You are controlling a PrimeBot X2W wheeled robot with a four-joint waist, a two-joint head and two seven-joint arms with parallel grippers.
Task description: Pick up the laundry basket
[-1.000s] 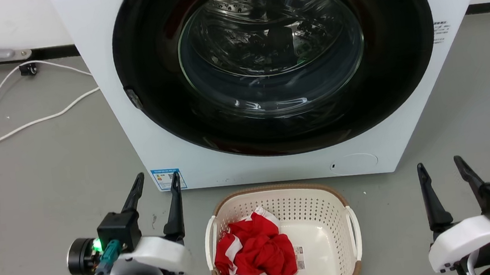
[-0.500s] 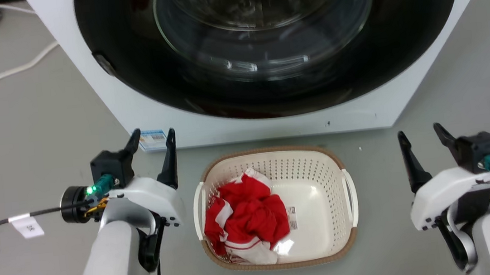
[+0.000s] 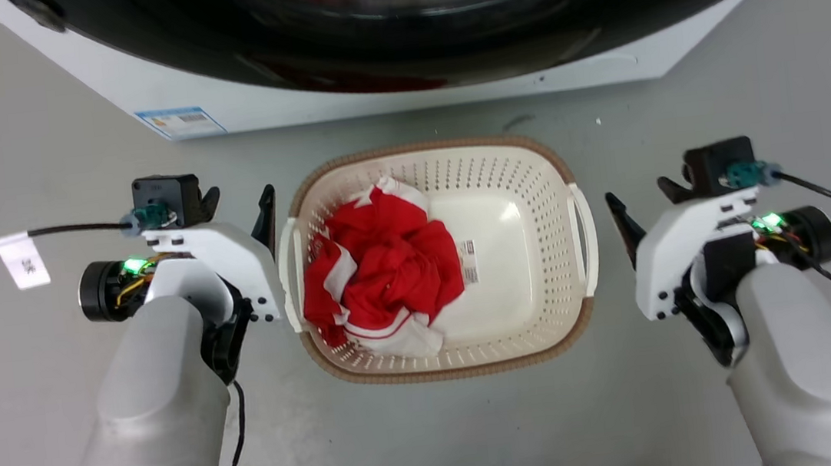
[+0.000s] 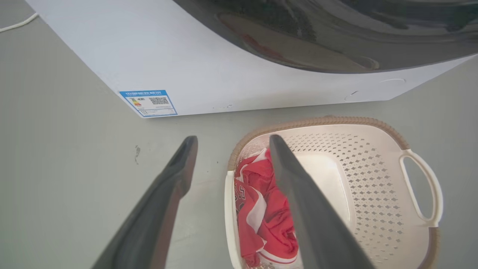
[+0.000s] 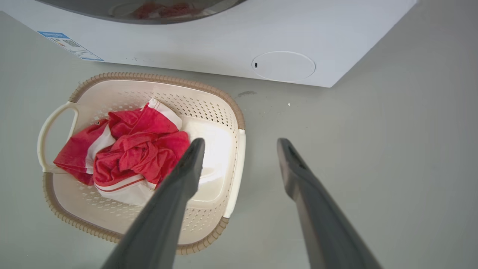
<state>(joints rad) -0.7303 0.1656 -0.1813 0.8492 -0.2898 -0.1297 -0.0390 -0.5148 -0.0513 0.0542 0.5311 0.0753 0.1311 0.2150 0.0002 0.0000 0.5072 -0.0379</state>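
I am holding my left gripper (image 3: 238,201) and right gripper (image 3: 637,194) spread and empty on either side of the laundry basket (image 3: 501,170) sitting between them, lining up, I judge, to straddle and pinch its side handles (image 3: 587,238) next.

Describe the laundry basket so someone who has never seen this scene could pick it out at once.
Find the white front-loading washing machine; on the grey floor just before it, between the left gripper and right gripper, sits the laundry basket. It alone is cream perforated plastic with a brown woven-look rim, white side handles and a crumpled red-and-white garment inside.
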